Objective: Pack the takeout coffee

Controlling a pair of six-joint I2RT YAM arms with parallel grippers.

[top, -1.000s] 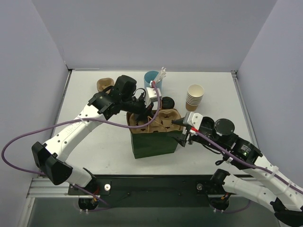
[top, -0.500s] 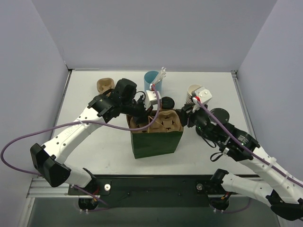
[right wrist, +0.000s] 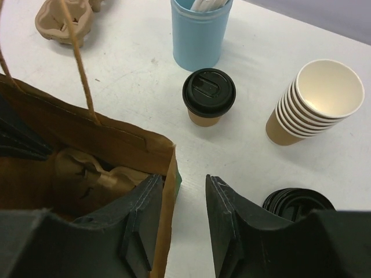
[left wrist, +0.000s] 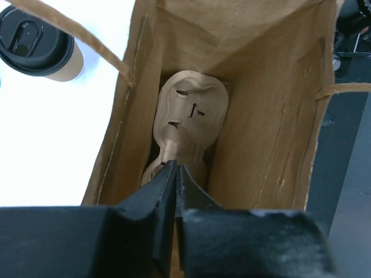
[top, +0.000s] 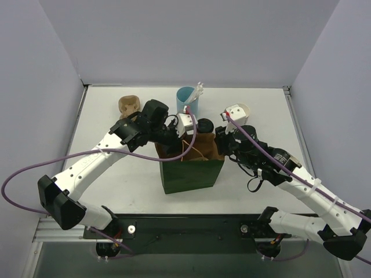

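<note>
The takeout coffee [top: 204, 125], a small tan cup with a black lid, stands on the table just behind the green bag [top: 191, 174]; it also shows in the wrist views as the takeout coffee [left wrist: 35, 40] [right wrist: 208, 95]. A moulded cup carrier [left wrist: 191, 113] sits on end deep inside the bag [left wrist: 272, 116]. My left gripper [top: 174, 139] [left wrist: 175, 168] reaches into the bag mouth, its jaws nearly together at the carrier's near edge. My right gripper [top: 223, 142] [right wrist: 182, 178] stands open astride the bag's right wall [right wrist: 87, 133], one finger inside and one outside.
A light-blue cup with white sticks [top: 186, 98] [right wrist: 200, 29] stands behind the coffee. Stacked cream cups [right wrist: 316, 101] and a pile of black lids [right wrist: 298, 202] lie to the right. A second carrier [top: 130, 104] rests at the back left. The bag's paper handles arch over its mouth.
The cup carrier has gone from the bag's mouth down inside it. My right arm swung from the bag's front right to its right rim, jaws narrowing.
</note>
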